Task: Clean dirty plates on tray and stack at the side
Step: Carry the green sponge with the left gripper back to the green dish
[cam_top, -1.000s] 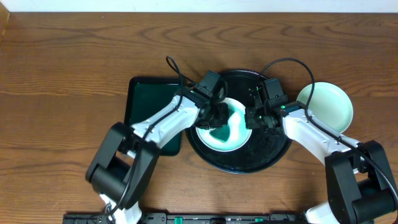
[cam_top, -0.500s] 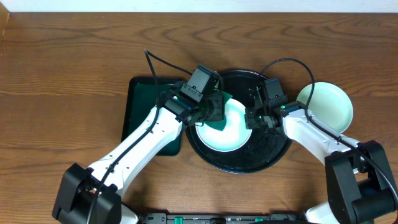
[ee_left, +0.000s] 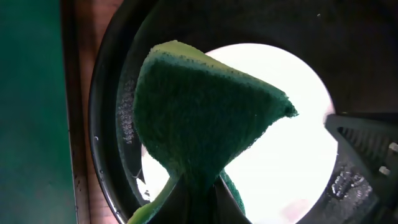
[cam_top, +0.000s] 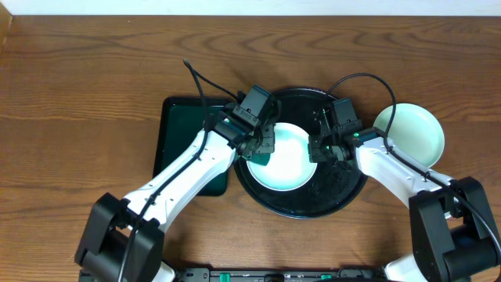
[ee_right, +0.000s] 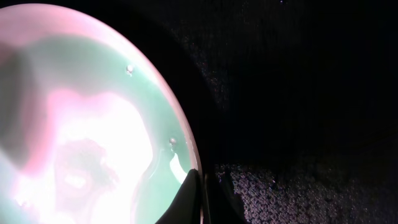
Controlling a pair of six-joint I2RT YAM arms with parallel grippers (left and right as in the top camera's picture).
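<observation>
A pale mint plate [cam_top: 288, 158] lies on the round black tray [cam_top: 338, 192]. My left gripper [cam_top: 263, 146] is shut on the green sponge [ee_left: 199, 112] and holds it over the plate's left edge [ee_left: 280, 155]. My right gripper [cam_top: 317, 150] is shut on the plate's right rim, pinching the rim [ee_right: 186, 152] between its fingers. A second mint plate [cam_top: 409, 133] sits on the table to the right of the tray. The third plate is not visible.
A rectangular dark green tray [cam_top: 182, 133] lies left of the black tray, partly under my left arm. Cables arc above both wrists. The wooden table [cam_top: 78, 94] stretches to the left and back.
My left gripper has carried the sponge from the plate's middle up and left to its left edge, uncovering most of the plate. The right gripper has stayed on the rim.
</observation>
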